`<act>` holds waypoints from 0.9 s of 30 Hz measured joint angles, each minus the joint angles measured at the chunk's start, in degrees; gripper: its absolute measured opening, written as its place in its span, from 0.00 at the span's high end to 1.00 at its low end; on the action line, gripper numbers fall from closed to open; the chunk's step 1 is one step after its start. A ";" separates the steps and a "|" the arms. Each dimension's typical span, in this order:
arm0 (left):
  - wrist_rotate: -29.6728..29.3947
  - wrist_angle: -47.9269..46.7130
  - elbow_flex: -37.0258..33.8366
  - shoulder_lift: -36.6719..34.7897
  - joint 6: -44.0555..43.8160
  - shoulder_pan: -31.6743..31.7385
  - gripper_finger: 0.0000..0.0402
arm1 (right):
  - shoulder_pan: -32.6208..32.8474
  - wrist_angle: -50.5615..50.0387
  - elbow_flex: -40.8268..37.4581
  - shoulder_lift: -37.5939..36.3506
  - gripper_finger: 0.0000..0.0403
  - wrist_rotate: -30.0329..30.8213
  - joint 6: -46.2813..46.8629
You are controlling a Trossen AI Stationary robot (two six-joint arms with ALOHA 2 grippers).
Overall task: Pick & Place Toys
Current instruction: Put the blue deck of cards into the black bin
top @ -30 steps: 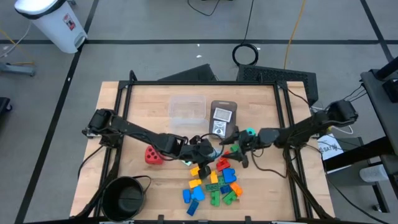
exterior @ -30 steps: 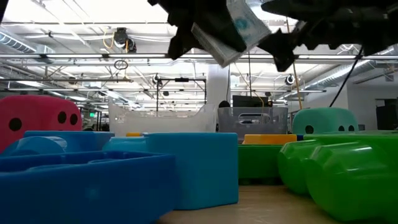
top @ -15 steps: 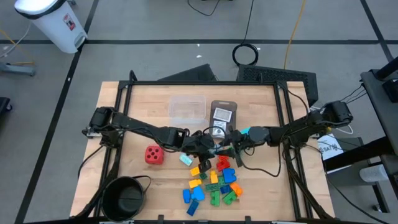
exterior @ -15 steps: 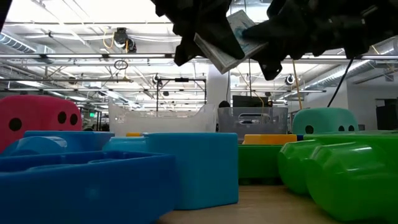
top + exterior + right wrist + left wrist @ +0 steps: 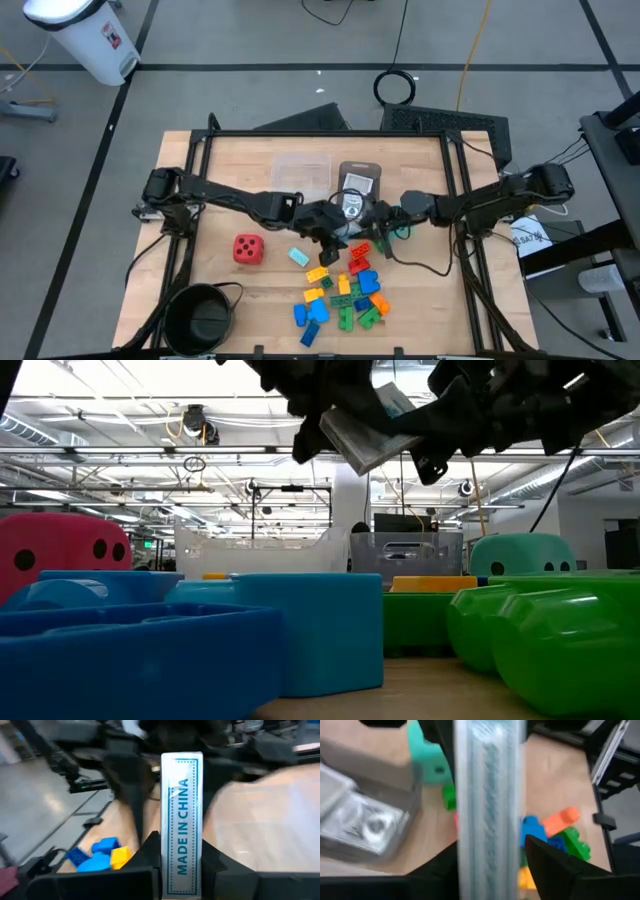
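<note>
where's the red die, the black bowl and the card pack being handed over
red die [image 5: 247, 249], high view, on its top face
black bowl [image 5: 180, 318], high view, on its left rim
card pack [image 5: 181, 820], right wrist view, on its printed edge

The wooden table [image 5: 220, 190] is carrying a red die [image 5: 247, 249] at nine o'clock, bricks [image 5: 345, 293] at six, and a black bowl [image 5: 197, 316] at seven.

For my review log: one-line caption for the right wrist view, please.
Right gripper clamps a white card pack printed MADE IN CHINA, above blue and yellow bricks.
</note>
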 joint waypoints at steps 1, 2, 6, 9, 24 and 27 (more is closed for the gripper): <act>-0.61 0.12 0.00 -0.69 0.63 -0.23 0.50 | -0.53 -1.01 0.01 -1.48 0.91 -0.01 -0.14; -1.30 0.17 0.00 -1.50 1.25 -0.54 0.49 | -1.11 -1.95 0.08 -2.73 0.91 -0.09 -0.23; -8.72 -2.15 -0.15 -4.69 3.09 -2.25 0.45 | -3.32 -5.70 -0.31 -7.06 0.91 1.60 -1.18; -17.61 -2.62 -2.25 -7.25 3.49 -3.65 0.43 | -3.91 -7.87 -1.33 -8.70 0.91 9.51 -2.69; -14.94 34.07 -33.47 -22.56 10.26 -2.26 0.42 | -15.31 -13.17 -2.80 0.88 0.90 27.46 -1.12; -15.23 35.23 -36.35 -23.43 9.02 -0.42 0.42 | -16.91 -10.22 -2.69 4.54 0.89 25.16 -0.59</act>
